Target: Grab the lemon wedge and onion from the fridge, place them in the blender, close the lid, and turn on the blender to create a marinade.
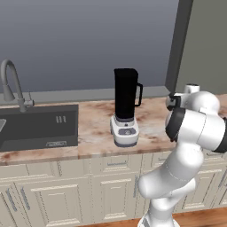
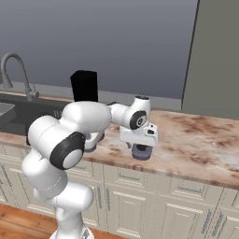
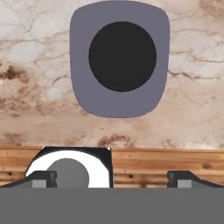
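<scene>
Counter (image 1: 93,133) carries the blender (image 1: 126,106), black jug open at the top on its white base, right of the sink (image 1: 37,126). The lid (image 3: 119,63) lies flat on the marble, directly beneath the gripper (image 3: 111,177), apart from it. The 2 fingertips stand wide, holding nothing. Lemon wedge and onion not visible. Risk: the low, rounded lid may slide from the pads, and lidding the jug now would shut out the ingredients.
</scene>
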### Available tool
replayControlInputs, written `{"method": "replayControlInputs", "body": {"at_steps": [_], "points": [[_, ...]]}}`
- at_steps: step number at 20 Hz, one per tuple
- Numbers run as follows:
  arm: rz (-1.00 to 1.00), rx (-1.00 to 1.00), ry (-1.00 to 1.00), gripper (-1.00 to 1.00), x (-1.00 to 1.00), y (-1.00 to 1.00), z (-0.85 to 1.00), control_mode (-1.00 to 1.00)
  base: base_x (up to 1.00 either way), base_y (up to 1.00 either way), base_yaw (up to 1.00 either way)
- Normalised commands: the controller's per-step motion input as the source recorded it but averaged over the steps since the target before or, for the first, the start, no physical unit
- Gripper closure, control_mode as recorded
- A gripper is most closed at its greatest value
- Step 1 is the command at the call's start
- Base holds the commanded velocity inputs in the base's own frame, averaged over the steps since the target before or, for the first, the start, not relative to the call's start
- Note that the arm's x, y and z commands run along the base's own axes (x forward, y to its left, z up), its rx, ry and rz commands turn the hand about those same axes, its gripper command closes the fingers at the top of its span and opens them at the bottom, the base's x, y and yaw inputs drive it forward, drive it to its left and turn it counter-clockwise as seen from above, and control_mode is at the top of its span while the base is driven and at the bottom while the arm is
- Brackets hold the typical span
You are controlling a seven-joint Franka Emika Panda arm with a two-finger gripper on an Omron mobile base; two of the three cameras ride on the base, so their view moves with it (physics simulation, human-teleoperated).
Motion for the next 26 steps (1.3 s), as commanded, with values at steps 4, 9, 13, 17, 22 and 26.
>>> {"method": "replayControlInputs", "body": {"at_steps": [4,9,13,17,22,26], "points": [[0.0,0.0,0.0,-1.0,0.04,0.01,-0.15,-1.0,0.0,0.0,0.0],[0.0,0.0,0.0,-1.0,0.08,0.04,-0.1,-1.0,0.0,0.0,0.0],[0.0,0.0,-0.01,-1.0,0.15,0.07,-0.05,-1.0,0.0,0.0,0.0],[0.0,0.0,-0.03,-1.0,0.13,0.04,-0.03,-1.0,0.0,0.0,0.0],[0.0,0.0,-0.05,-1.0,0.11,0.0,-0.14,-1.0,0.0,0.0,0.0],[0.0,0.0,-0.1,-1.0,0.15,0.0,-0.24,-1.0,0.0,0.0,0.0]]}}
